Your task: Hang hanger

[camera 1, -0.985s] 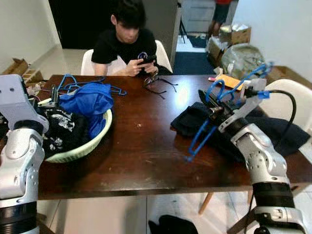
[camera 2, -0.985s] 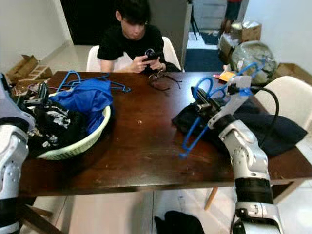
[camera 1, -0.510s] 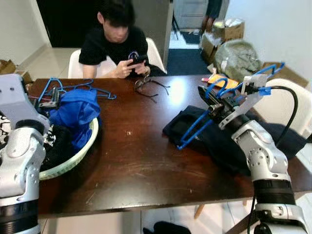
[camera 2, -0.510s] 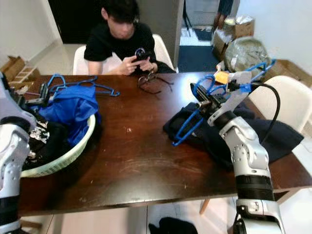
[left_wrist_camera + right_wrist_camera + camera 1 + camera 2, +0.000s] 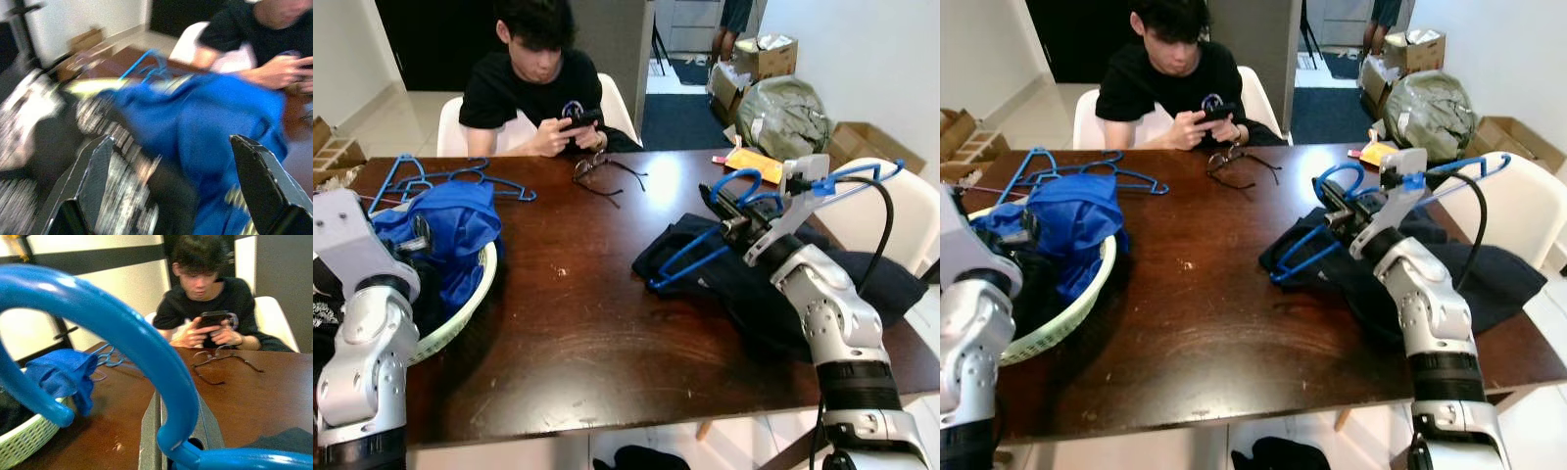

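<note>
Dark desk [image 5: 597, 323], frame centre. Right gripper [image 5: 736, 217] fingers clamped on blue hanger [image 5: 690, 257]: carry step. Left gripper [image 5: 171, 186] fingers spread, empty. Next: find rail.

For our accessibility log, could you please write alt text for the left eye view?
The right gripper holds a blue hanger above dark clothing on a brown table. A laundry basket of clothes sits left; a seated person looks at a phone.
</note>
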